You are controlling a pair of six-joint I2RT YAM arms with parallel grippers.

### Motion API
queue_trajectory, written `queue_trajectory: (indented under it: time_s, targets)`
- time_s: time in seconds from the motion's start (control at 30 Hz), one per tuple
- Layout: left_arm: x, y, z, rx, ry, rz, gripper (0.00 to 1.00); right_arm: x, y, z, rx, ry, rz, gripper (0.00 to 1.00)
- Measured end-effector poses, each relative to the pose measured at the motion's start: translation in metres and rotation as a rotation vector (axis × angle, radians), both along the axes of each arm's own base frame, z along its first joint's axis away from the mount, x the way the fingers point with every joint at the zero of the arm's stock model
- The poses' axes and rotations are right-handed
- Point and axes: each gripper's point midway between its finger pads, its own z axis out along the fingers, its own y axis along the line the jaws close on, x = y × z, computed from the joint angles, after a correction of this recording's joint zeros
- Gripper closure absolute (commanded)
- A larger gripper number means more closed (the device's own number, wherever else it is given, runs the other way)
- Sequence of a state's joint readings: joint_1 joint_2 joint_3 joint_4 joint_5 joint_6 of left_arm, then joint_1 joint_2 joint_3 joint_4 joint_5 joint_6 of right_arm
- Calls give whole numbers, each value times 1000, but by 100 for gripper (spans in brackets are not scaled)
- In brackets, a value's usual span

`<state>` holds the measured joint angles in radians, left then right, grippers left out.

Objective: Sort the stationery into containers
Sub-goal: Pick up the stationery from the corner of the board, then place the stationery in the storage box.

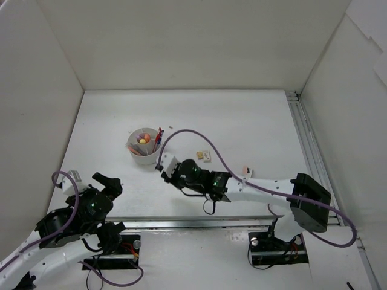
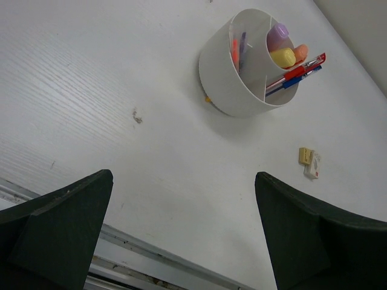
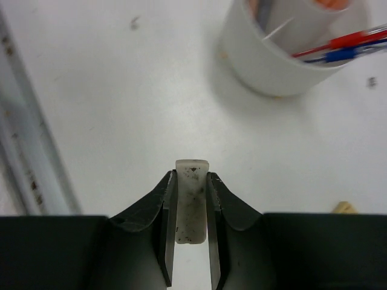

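Right arm outstretched, eraser between fingers

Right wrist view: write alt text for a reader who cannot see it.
The right gripper pinches a smudged white eraser block between its two dark fingers, over a white table. Ahead and to the right stands the round white cup, with a red pen and a blue pen leaning over its rim.
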<state>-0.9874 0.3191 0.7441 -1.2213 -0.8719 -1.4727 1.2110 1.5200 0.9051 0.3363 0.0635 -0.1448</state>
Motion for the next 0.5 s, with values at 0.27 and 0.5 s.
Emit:
queue_trajectory:
  time_s: [0.27,0.5]
  targets:
    - [3,0,4,-11,-23,9,0,154,1,114,255,-144,-192,100]
    - [9,1,11,19,-49,31,0,237,42,144,375,-179,-120,100]
